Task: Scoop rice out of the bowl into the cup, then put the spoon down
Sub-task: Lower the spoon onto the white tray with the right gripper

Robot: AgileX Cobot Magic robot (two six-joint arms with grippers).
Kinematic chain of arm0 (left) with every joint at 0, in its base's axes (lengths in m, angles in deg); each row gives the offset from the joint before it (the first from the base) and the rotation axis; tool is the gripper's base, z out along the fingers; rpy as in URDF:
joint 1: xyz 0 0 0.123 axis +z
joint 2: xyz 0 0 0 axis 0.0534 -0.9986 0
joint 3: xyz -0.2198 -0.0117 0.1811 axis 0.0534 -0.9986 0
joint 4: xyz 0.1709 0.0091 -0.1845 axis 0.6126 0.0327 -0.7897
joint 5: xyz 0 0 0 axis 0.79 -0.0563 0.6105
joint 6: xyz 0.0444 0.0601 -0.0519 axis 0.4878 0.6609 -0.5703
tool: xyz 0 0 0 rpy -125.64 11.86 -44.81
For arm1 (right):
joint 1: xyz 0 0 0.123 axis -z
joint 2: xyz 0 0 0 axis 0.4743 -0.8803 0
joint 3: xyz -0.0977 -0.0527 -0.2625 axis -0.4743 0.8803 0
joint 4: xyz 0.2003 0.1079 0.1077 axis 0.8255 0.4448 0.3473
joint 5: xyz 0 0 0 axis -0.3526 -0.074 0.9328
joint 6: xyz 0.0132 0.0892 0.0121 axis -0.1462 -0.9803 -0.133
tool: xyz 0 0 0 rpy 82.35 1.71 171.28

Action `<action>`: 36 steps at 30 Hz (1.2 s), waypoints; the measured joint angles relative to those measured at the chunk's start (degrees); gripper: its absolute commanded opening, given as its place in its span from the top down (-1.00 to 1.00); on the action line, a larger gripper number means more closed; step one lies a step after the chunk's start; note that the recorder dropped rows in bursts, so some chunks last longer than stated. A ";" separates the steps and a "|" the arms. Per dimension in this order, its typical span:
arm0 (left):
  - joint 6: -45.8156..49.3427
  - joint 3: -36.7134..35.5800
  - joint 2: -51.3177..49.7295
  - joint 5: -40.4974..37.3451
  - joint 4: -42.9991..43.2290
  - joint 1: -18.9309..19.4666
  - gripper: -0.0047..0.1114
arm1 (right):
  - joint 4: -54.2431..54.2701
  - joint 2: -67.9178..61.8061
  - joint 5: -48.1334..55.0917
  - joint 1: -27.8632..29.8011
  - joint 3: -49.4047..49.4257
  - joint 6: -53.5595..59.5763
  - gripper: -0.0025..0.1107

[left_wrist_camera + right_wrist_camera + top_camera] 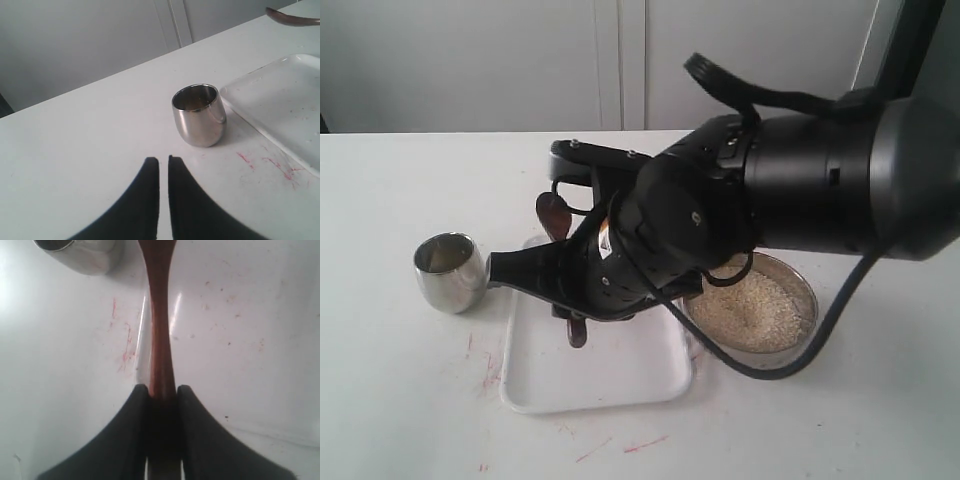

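The spoon [161, 335] sits clamped by its handle in the right hand [162, 390], apparently just above the white tray [610, 385]. On the table [400, 400] the cup [450, 268] stands at nine o'clock from it, the bowl [810, 290] of rice [760, 305] at four. The left hand [163, 159], clenched empty, faces the cup.

The right arm [820, 185] stretches across towards the cup [449, 271]. The right gripper [162, 390] ends over the white tray, with its fingers clamped on the spoon [160, 315] handle. The left gripper [163, 161] sits near the cup, pointing at it, apart from it, its fingers all but together and holding nothing.
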 measured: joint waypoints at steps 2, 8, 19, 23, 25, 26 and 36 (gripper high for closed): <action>0.00 0.00 0.00 0.00 0.00 0.00 0.67 | 0.00 0.00 -1.62 0.00 1.18 -0.12 0.96; 0.00 0.00 0.00 0.00 0.00 0.00 0.67 | 0.26 0.00 -7.39 0.05 5.66 -2.32 0.96; 0.00 0.00 0.00 0.00 0.00 0.00 0.67 | 0.86 -5.04 -16.30 0.28 8.28 -5.07 0.96; 0.00 0.00 0.00 0.00 0.00 0.00 0.67 | 0.86 -6.58 -17.56 2.19 8.28 -5.07 0.96; 0.00 0.00 0.00 0.00 0.00 0.00 0.67 | 0.86 -7.79 -17.93 2.62 8.28 -5.07 0.96; 0.00 0.00 0.00 0.00 0.00 0.00 0.67 | 0.86 -8.29 -18.48 2.85 8.28 -5.07 0.96; 0.00 0.00 0.00 0.00 0.00 0.00 0.67 | 0.86 -10.06 -22.12 2.93 8.28 -5.07 0.96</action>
